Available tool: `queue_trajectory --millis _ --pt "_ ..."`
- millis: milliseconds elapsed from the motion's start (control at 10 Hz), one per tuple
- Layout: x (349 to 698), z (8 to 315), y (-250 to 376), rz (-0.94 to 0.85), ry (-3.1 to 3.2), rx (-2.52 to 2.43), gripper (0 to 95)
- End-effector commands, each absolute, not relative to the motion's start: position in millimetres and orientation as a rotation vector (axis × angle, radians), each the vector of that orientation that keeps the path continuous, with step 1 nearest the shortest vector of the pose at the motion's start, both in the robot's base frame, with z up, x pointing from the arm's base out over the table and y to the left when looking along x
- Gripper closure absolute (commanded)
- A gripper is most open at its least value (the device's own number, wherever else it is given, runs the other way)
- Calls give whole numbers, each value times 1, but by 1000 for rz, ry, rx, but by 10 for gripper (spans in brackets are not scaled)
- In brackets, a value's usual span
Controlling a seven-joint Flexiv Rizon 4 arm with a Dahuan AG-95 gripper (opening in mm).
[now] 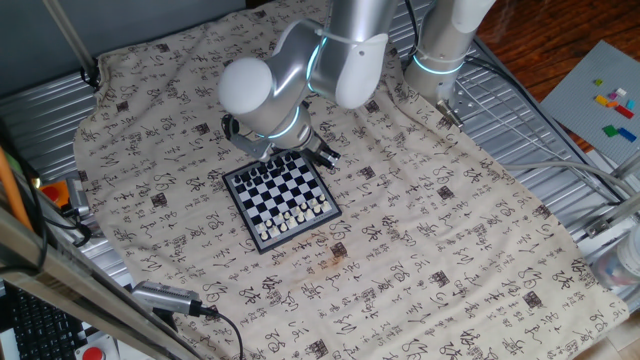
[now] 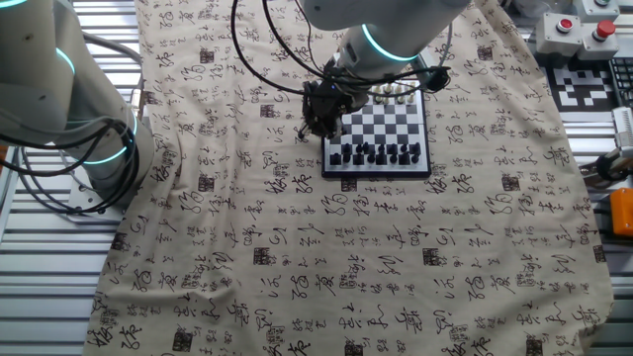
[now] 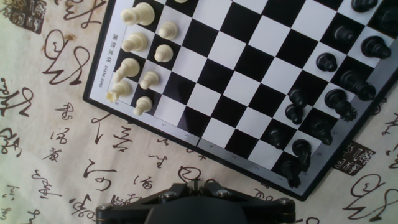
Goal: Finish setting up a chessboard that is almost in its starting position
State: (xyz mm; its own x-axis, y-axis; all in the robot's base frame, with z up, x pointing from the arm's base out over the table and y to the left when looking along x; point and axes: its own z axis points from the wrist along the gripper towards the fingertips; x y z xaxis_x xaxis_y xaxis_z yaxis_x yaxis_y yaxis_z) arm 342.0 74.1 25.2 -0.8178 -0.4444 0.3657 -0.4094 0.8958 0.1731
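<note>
A small chessboard lies on the patterned cloth. White pieces fill one end in two rows. Black pieces stand at the other end, some of them on uneven squares. My gripper hovers just outside the board's side edge, over the cloth. Its fingers are pressed together and I see nothing between them. From the other fixed view the gripper hangs at the board's left edge. In one fixed view it shows beside the arm's wrist.
The base of my arm stands at the table's edge. A box with red buttons and a checkered marker sheet lie past the cloth. A grey plate with coloured bricks sits at the right. Cables trail across the cloth.
</note>
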Motion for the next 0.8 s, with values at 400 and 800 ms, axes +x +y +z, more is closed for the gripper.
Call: queue_trajectory --millis 400,800 --pt "343 30 70 -131 -2626 638 950" --pt "343 29 72 -145 -2581 651 950"
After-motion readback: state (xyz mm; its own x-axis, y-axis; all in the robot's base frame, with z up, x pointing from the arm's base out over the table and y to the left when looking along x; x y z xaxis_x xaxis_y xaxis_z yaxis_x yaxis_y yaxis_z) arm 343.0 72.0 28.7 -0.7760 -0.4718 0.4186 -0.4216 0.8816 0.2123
